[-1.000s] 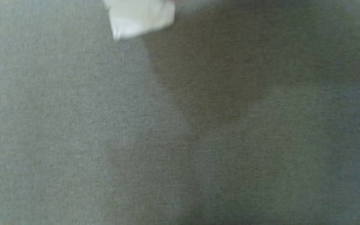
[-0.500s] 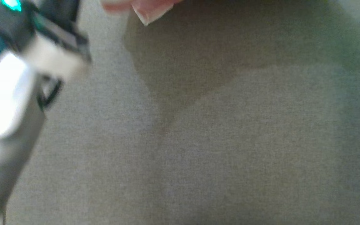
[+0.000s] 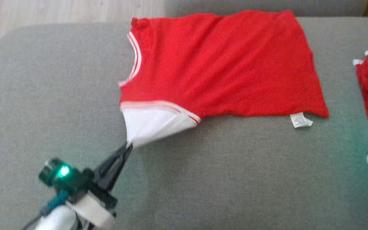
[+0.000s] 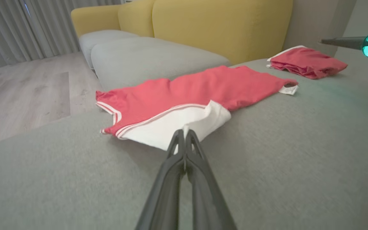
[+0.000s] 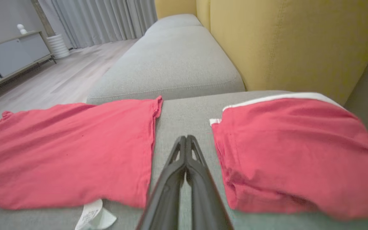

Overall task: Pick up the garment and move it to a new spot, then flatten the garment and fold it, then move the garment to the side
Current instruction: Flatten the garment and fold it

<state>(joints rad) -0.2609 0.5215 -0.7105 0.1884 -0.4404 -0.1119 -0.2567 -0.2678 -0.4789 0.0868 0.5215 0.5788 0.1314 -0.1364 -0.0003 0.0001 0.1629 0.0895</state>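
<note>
The garment lies nearly flat at upper centre; folding remains. The left end effector pinches its white sleeve; the right end effector is closed, empty.

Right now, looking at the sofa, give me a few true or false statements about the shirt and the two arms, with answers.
1. The left gripper has its jaws shut on the white sleeve of the spread garment. True.
2. The right gripper grips the folded red pile. False: its jaws are shut on nothing, between the two garments.
3. A white label sticks out at the spread garment's hem. True.
4. The backrest is blue. False: it is yellow.
</note>
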